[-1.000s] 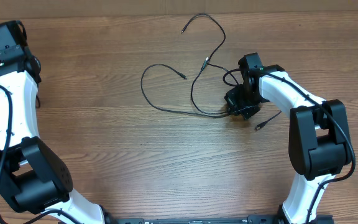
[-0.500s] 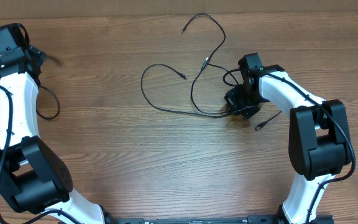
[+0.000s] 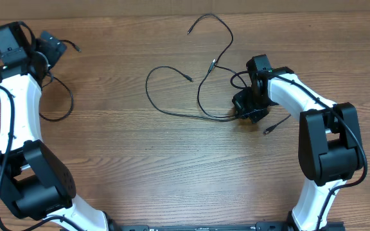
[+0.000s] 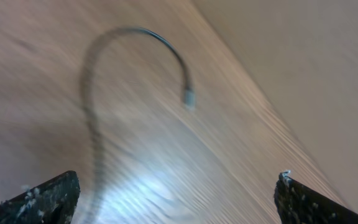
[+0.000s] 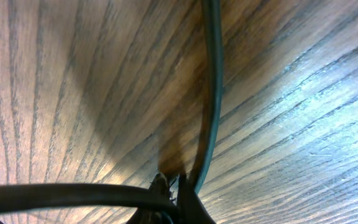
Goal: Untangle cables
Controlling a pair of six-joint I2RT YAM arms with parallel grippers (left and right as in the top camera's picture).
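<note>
Looped cables (image 3: 191,115) on the desk (image 3: 140,167)
The left gripper (image 3: 50,46) has jaws apart near a lone cable (image 4: 189,98); the right gripper (image 3: 248,109) has jaws clamped on those cables. Light, limp, thin: likely best pinched near a plug.

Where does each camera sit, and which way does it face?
Overhead: above the table, looking down; left gripper, right gripper, cables.
Left wrist: facing the table; own open fingertips, blurred loose cable.
Right wrist: close over the table; own shut fingers pinching a cable.
Shared: overhead and left wrist both show the loose cable.
</note>
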